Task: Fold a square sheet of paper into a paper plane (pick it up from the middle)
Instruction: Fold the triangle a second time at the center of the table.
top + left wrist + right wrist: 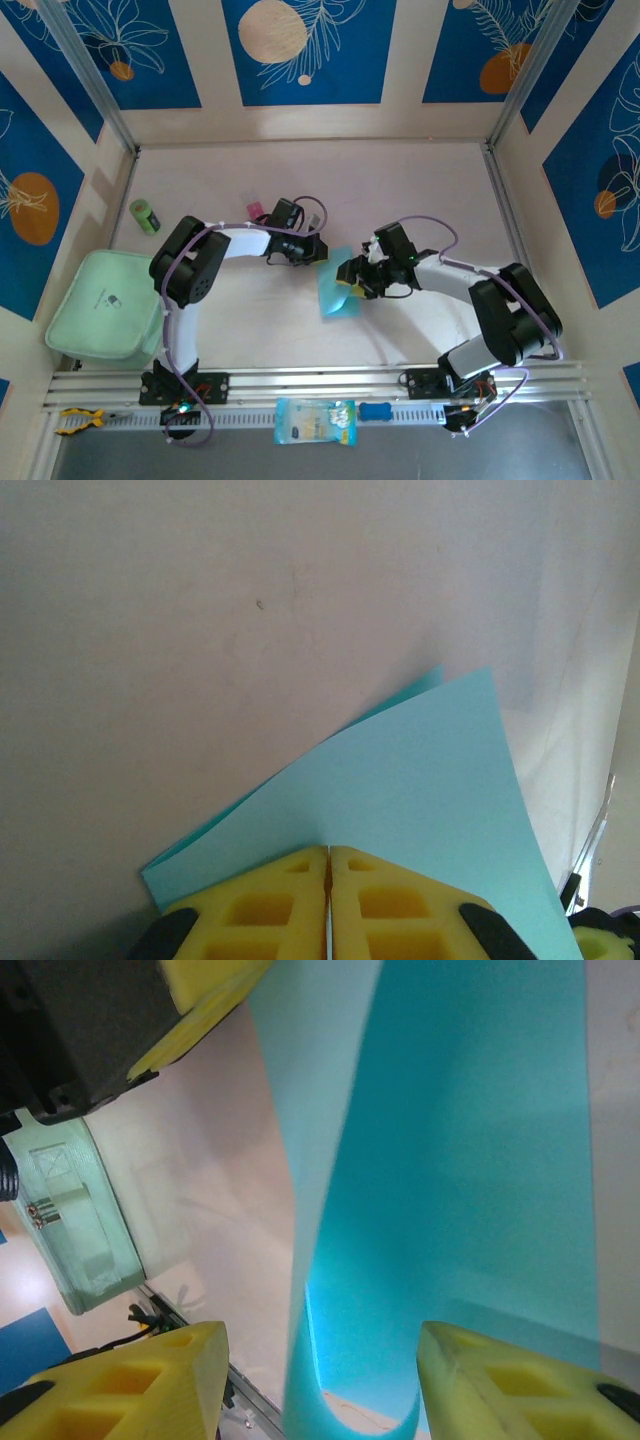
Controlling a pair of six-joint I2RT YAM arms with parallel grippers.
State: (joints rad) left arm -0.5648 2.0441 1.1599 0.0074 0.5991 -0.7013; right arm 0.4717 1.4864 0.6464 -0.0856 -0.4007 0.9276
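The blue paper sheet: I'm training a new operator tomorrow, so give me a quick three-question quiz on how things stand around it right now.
1. True or false: the left gripper is shut on the sheet of paper.
2. Pick one. The right gripper is: A) shut on the sheet; B) open, with a finger on either side of the sheet; C) holding a pink block.
3. Fill the gap: the mint-green pouch lies on the robot's ____ side of the table.

Key: 1 true; 2 B; 3 left.
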